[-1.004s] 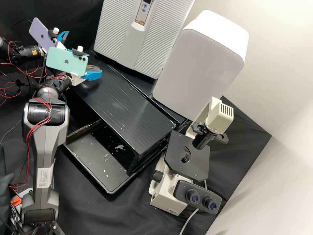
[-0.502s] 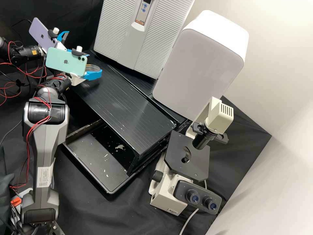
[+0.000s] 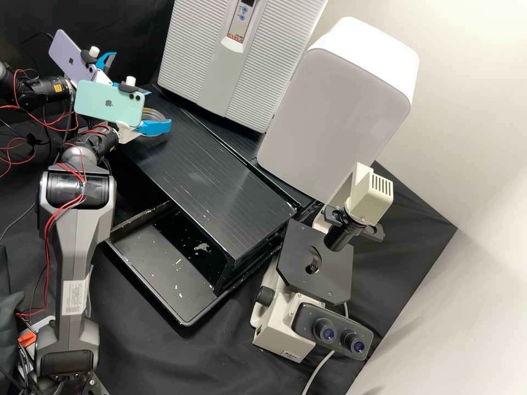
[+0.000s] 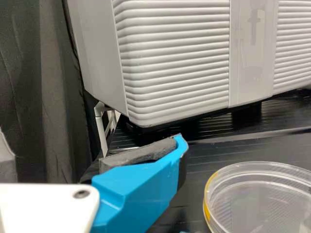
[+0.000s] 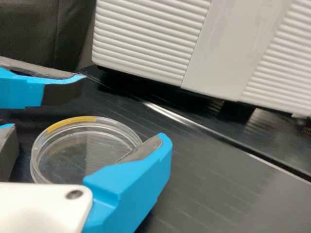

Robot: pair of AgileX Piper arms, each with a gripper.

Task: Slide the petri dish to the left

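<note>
A clear petri dish (image 5: pixel 85 148) with a yellow mark on its rim lies flat on the black ribbed platform (image 3: pixel 208 181), near the platform's far left corner. My right gripper (image 5: pixel 85 138) is open and straddles the dish, and one blue finger (image 5: pixel 141 162) has its grey pad at the dish's rim. In the high view the same dish (image 3: pixel 156 115) peeks out behind the green phone on that arm. My left gripper (image 4: pixel 92 138) stands open and holds nothing. Its finger (image 4: pixel 146 179) is beside the dish (image 4: pixel 262 199), toward the white machine's corner.
A white ribbed machine (image 3: pixel 241 55) stands close behind the dish. A white hooded unit (image 3: pixel 340 104) and a microscope (image 3: pixel 318 285) are to the right. An open black tray (image 3: pixel 164 269) sits below the platform's front. Red cables (image 3: pixel 27 120) hang at the left.
The arm carrying the green phone has shifted slightly to the left, with its blue finger following. The dish now shows more from behind the phone.
</note>
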